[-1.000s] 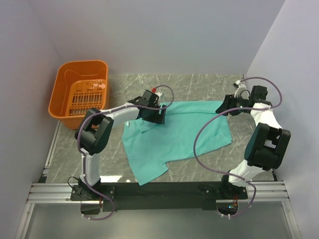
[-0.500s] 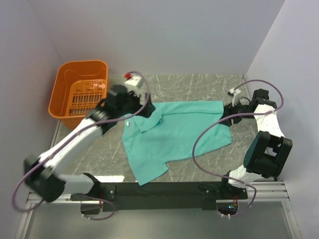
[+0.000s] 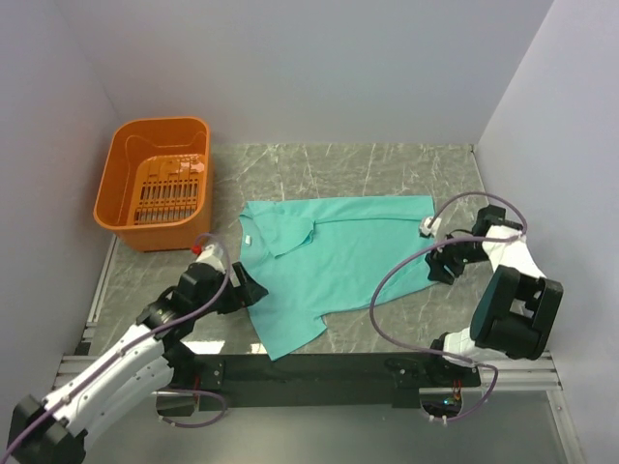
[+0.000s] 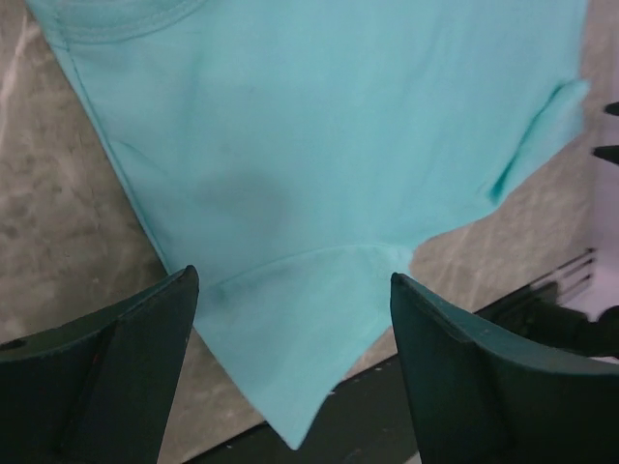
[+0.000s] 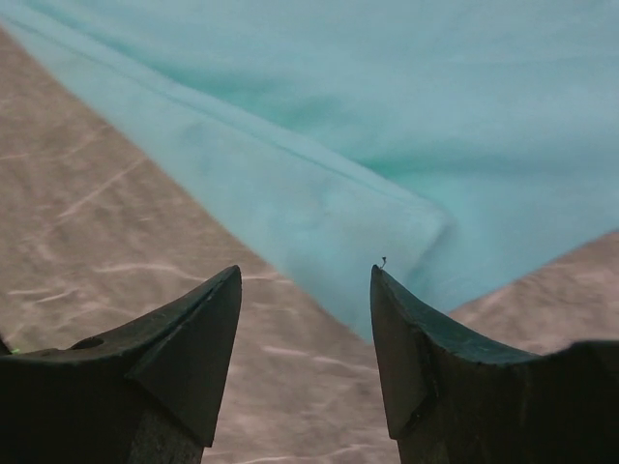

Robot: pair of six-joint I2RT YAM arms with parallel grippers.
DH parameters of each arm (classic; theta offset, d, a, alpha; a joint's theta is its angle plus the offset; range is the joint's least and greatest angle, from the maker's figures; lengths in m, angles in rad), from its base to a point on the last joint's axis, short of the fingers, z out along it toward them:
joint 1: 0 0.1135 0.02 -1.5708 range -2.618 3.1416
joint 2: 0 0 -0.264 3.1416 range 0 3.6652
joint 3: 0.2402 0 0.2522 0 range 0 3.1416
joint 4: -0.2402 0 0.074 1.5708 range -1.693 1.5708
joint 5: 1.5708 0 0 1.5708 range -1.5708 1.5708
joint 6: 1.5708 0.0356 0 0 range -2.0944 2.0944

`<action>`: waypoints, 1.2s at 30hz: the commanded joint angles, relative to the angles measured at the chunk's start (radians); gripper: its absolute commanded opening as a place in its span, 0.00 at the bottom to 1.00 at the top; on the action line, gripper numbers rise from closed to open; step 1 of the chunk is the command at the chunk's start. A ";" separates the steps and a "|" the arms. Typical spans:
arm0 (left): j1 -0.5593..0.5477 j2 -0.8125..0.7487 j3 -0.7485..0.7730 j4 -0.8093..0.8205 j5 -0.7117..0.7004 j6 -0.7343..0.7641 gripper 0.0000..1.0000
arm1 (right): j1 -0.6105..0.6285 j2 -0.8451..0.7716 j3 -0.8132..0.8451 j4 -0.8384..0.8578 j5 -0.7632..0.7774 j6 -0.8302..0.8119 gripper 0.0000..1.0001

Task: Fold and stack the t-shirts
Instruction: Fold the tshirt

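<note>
1. Left gripper (image 4: 292,278) first: jaws wide apart, nothing between them, hanging just above the teal cloth near the shirt's left edge.
2. Look under it: the t-shirt (image 4: 319,145) fills most of the left wrist view, and one pointed flap of it runs down between the two fingers towards the black rail (image 4: 406,396).
3. Over to the right gripper (image 5: 305,274): jaws parted too, gripping nothing, low over the shirt's right-hand corner.
4. That corner (image 5: 387,232) has its hemmed edge doubled over, with bare marble table (image 5: 116,222) on either side of it.
5. From overhead, the left gripper (image 3: 250,288) sits at the shirt's left side and the right gripper (image 3: 440,266) at its right edge, the two well apart.
6. The t-shirt (image 3: 338,256) lies partly folded in the middle of the table (image 3: 387,164), neck towards the left, its near tip touching the black rail (image 3: 319,369).
7. Further out, the orange basket (image 3: 160,124) stands at the far left corner, apart from the shirt
</note>
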State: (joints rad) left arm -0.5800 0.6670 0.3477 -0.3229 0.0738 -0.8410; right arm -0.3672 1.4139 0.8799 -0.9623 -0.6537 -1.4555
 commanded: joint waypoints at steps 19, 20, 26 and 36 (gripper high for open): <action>-0.004 -0.040 -0.041 -0.025 -0.046 -0.293 0.85 | 0.040 0.260 0.159 0.163 0.028 0.205 0.46; -0.006 -0.038 -0.041 -0.024 -0.042 -0.293 0.85 | 0.042 0.261 0.159 0.160 0.028 0.202 0.44; -0.006 -0.029 -0.050 -0.012 0.023 -0.271 0.81 | 0.044 0.244 0.148 0.143 -0.001 0.187 0.09; -0.053 0.028 -0.024 -0.125 0.098 -0.344 0.75 | 0.040 0.168 0.134 0.158 -0.001 0.265 0.00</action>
State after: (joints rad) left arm -0.6140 0.6807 0.3069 -0.3920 0.1379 -1.1328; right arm -0.3313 1.6371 1.0134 -0.8143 -0.6327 -1.2213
